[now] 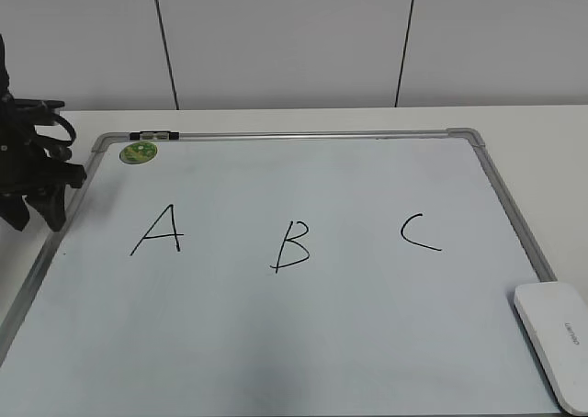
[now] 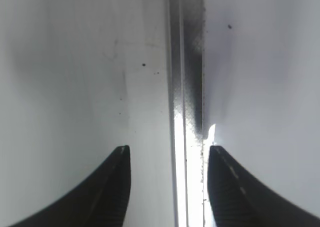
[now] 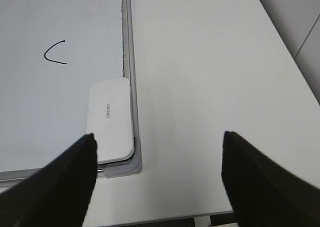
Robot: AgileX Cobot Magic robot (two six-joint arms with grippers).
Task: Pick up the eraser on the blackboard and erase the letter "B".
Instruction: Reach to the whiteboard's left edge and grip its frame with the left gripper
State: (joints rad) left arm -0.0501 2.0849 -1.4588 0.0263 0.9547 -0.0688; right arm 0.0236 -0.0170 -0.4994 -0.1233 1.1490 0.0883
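Lying flat in the corner of the pale metal-framed blackboard (image 3: 60, 112), the white rounded plastic eraser (image 3: 110, 119) is looking light, rigid and slick, best pinched across its long sides, while the right gripper (image 3: 157, 179) is hovering spread wide and empty.

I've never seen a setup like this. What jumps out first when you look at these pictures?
Three black hand-drawn letters stand in a row across the middle of the big pale board: A on the left, B in the centre, C on the right. A white eraser lies on the board's near right corner. A black robot gripper hangs open over the board's left edge.
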